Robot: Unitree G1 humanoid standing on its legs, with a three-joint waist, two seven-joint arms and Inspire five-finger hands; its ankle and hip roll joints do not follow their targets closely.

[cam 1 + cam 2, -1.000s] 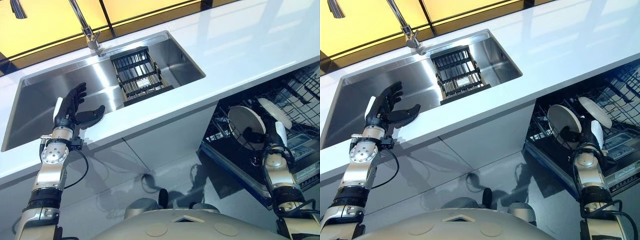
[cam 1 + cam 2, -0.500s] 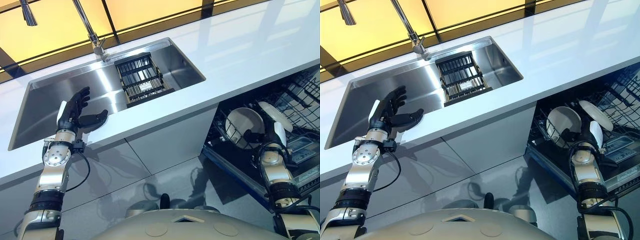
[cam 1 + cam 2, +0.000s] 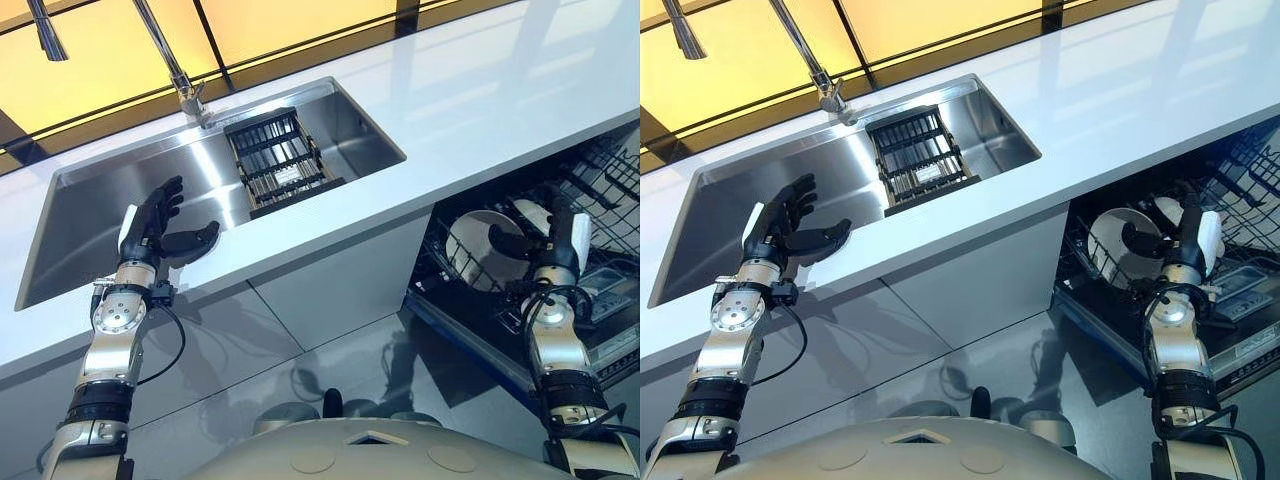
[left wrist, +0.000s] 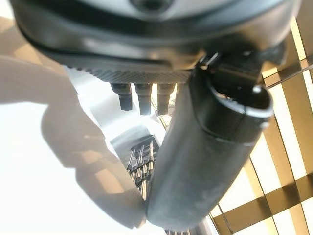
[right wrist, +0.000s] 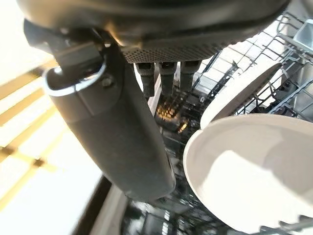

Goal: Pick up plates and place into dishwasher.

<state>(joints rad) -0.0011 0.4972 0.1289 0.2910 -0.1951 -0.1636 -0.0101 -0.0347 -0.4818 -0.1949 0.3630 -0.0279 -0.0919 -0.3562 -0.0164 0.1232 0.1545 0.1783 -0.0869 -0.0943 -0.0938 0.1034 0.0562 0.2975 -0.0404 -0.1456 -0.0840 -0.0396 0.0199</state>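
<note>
Across the counter, a sink is sitting near the back edge, holding a black rack at its right end. Below the counter's front edge, the dishwasher is standing open, two plates resting upright in it. Right hand is hovering released beside them, holding nothing; left hand is spreading relaxed fingers over the sink's front rim.
</note>
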